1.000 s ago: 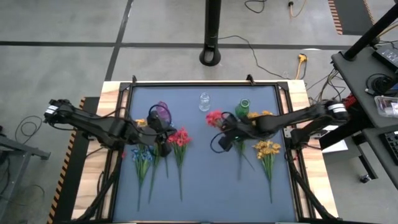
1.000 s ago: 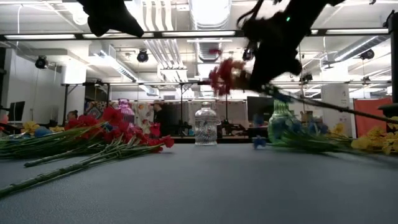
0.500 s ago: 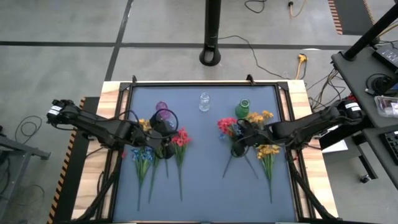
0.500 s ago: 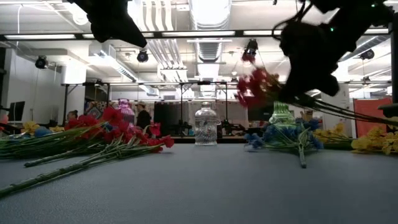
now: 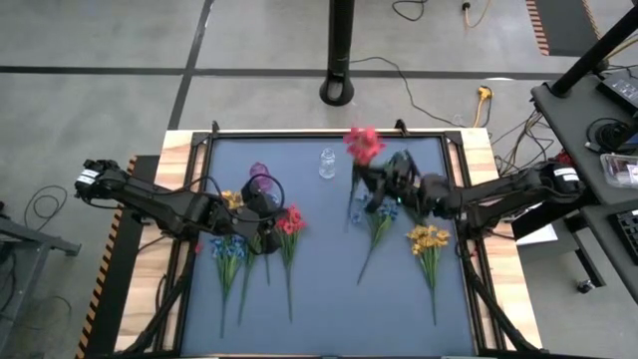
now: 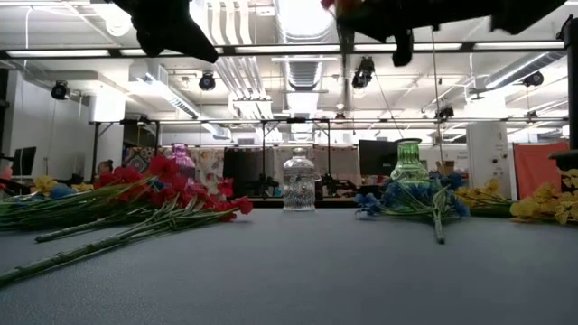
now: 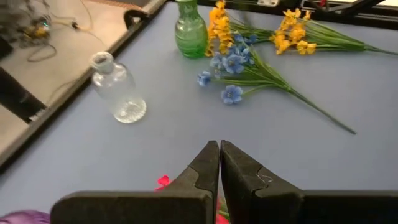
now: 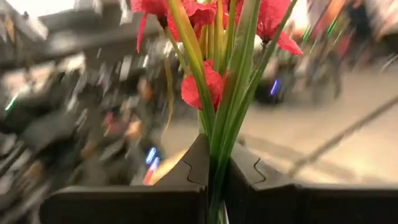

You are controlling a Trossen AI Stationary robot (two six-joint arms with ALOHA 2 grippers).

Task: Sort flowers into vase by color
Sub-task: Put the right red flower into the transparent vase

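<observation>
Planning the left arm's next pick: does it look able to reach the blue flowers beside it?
Probably yes: the left gripper, shut and empty, hangs right by the blue flowers, nothing between.

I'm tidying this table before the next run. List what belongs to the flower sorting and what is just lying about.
Belongs to the job:
red sprig in the shut right gripper
red flowers, blue flowers, yellow flowers on the mat
purple vase, clear vase, green vase
left gripper, shut, empty

Lying about:
cables on the floor
black post
</observation>
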